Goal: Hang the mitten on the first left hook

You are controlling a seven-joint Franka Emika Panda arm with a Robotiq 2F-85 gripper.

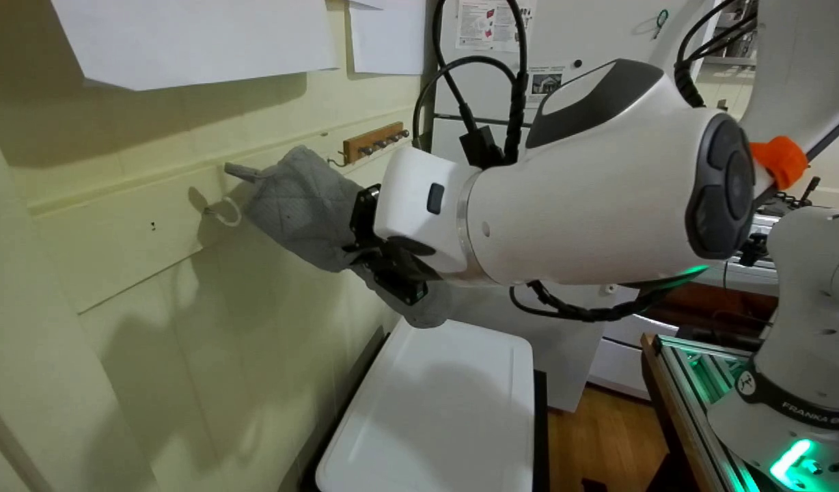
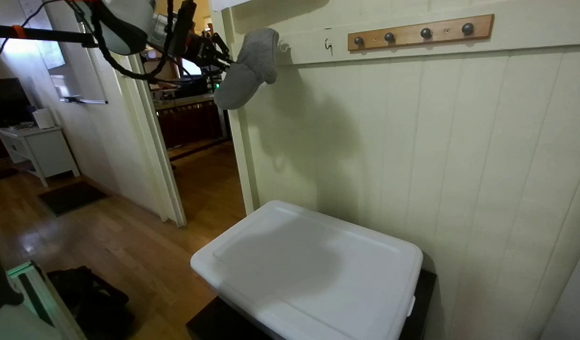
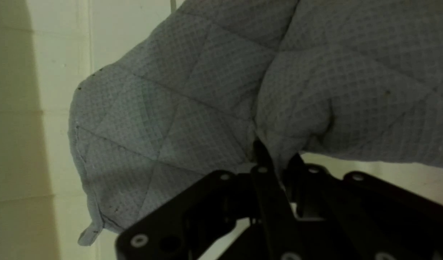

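The mitten is grey and quilted. It shows in both exterior views (image 1: 300, 208) (image 2: 247, 71) and fills much of the wrist view (image 3: 192, 97). My gripper (image 1: 354, 253) is shut on a fold of it near its middle; the fingers pinch the cloth in the wrist view (image 3: 275, 162). The mitten's loop (image 1: 242, 171) points toward the wall and also shows in the wrist view (image 3: 90, 234). The pale leftmost hook (image 1: 228, 212) is on the wall near the loop, below it in that exterior view. It is partly seen beside the mitten (image 2: 284, 47). The wrist view does not show it.
A small metal hook (image 2: 328, 45) and a wooden rack with several dark knobs (image 2: 420, 33) are farther along the wall. White paper (image 1: 201, 48) juts out above. A white bin lid (image 1: 454, 410) lies below. A doorway (image 2: 200, 141) is beside the wall.
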